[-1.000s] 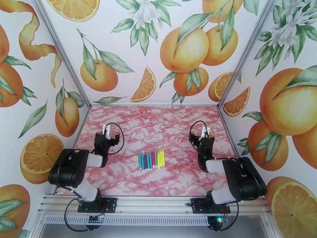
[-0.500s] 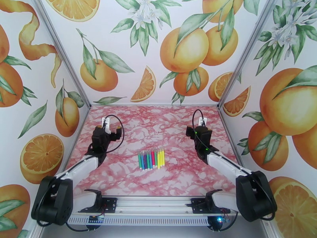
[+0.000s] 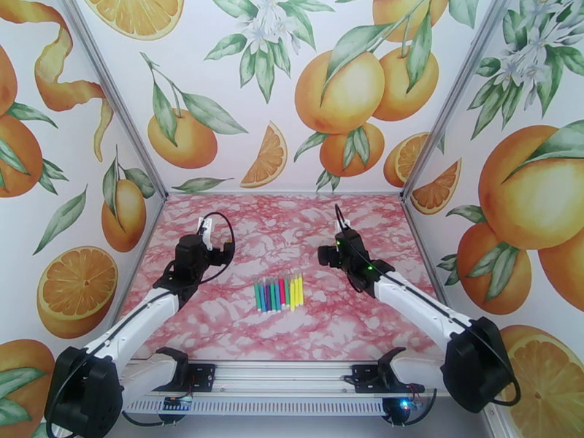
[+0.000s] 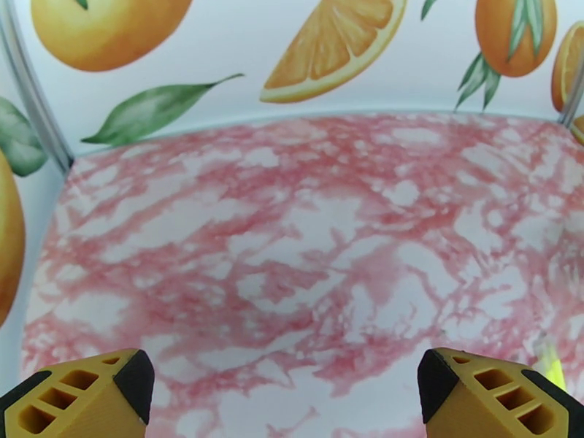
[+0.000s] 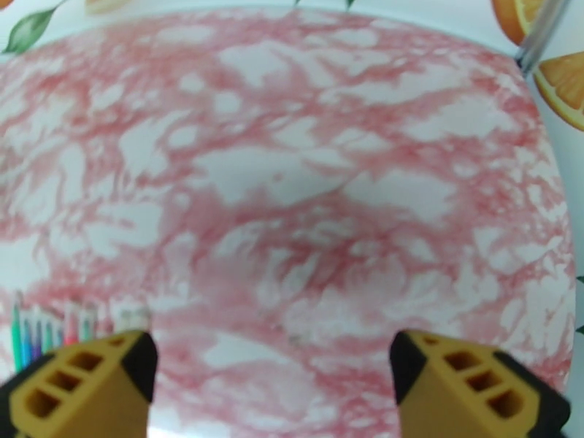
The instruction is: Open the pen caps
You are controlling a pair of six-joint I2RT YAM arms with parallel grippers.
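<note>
The left gripper (image 3: 207, 229), jaws spread wide and holding nothing, hangs above the left side of a pink marbled tabletop (image 3: 292, 337) in the overhead view, its arm reaching out from the near rail. The right gripper (image 3: 325, 255) sits opposite on the right side, turned inward toward the middle, and its opening is hard to judge from this height. Between the two, a tight row of coloured pens (image 3: 279, 293) lies side by side at the centre of the table, green and blue at the left, pink in the middle, yellow at the right. The pens lie apart from both grippers, the right one being nearer. The pen caps are too small here to tell from the barrels. Walls printed with oranges (image 3: 343, 89) close in the scene.

From the left wrist, the left gripper (image 4: 285, 377) shows two orange fingers (image 4: 80, 396) far apart with only bare table (image 4: 292, 235) between them, and a blurred yellow streak (image 4: 551, 363) just beside the right-hand finger.

From the right wrist, the right gripper (image 5: 271, 359) also stands open and empty over the table (image 5: 306, 177), with the blurred ends of the pens (image 5: 66, 326) peeping just above its left-hand finger (image 5: 80, 388)
</note>
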